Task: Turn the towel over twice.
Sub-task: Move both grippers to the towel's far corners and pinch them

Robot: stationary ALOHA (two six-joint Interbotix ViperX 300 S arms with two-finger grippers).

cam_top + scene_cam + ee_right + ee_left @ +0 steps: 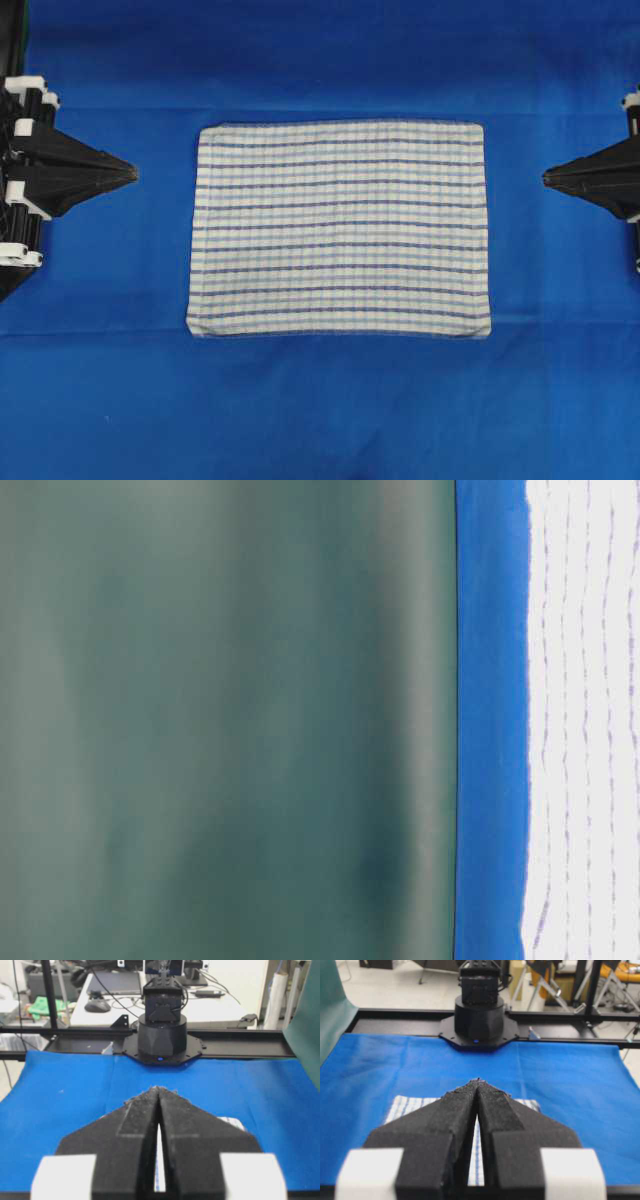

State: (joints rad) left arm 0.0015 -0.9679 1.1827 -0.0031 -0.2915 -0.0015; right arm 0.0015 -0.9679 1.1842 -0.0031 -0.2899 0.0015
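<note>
just one towel (340, 230), two closed grippers

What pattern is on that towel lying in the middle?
White with thin dark- and light-blue stripes forming faint checks; the towel shows best in the overhead view.

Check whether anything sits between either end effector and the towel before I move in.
Nothing visible does. Only bare blue cloth separates the left end effector and right end effector from the flat towel.
</note>
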